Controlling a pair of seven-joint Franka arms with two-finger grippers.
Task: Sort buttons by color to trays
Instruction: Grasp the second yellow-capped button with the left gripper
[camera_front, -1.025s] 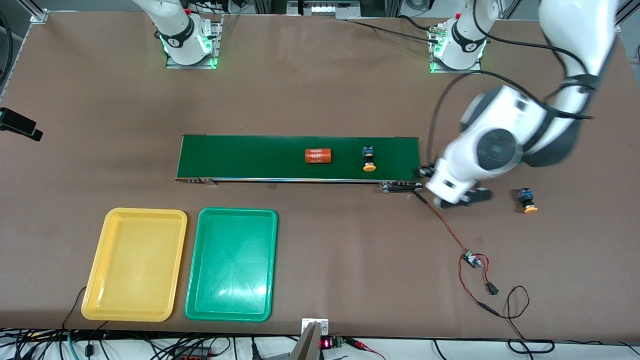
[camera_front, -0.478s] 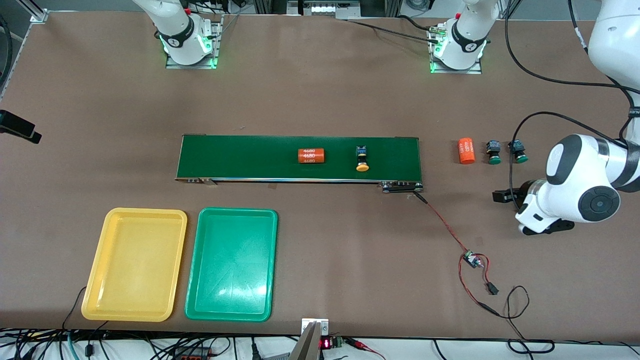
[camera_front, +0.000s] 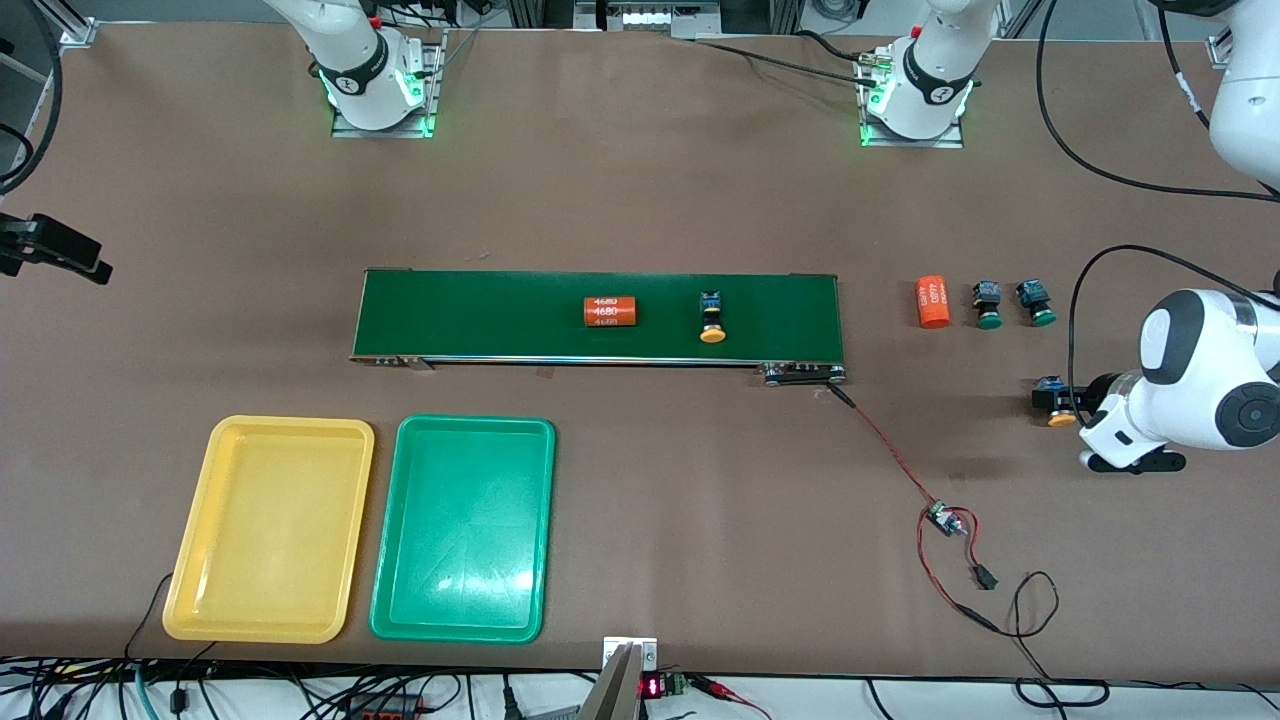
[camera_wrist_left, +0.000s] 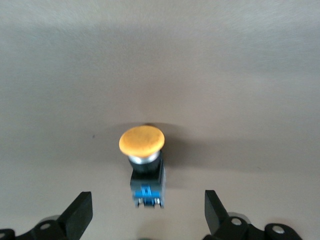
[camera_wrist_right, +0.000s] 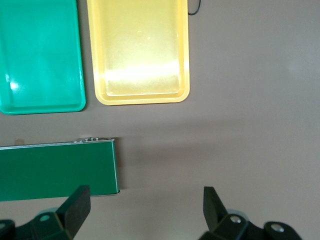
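A yellow-capped button (camera_front: 1060, 420) lies on the table toward the left arm's end. My left gripper (camera_front: 1055, 402) is low over it and open. In the left wrist view the button (camera_wrist_left: 142, 160) lies between the open fingers of the left gripper (camera_wrist_left: 147, 202), untouched. A second yellow-capped button (camera_front: 711, 322) rides on the conveyor belt (camera_front: 480, 310). Two green-capped buttons (camera_front: 988, 305) (camera_front: 1037, 302) stand side by side on the table. The yellow tray (camera_front: 268, 528) and green tray (camera_front: 463, 528) are empty. My right gripper (camera_wrist_right: 145, 197) is open and empty, high over bare table beyond the belt's end (camera_wrist_right: 55, 170) and the trays (camera_wrist_right: 137, 50).
An orange cylinder (camera_front: 610, 311) lies on the belt beside the button. Another orange cylinder (camera_front: 932, 301) stands on the table next to the green buttons. A small circuit board (camera_front: 940, 520) with red and black wires trails from the belt's end nearest the left arm.
My left arm swung from the belt's end toward its own end of the table, and its gripper now sits over the yellow-capped button. The belt carried its cylinder and button toward the right arm's end.
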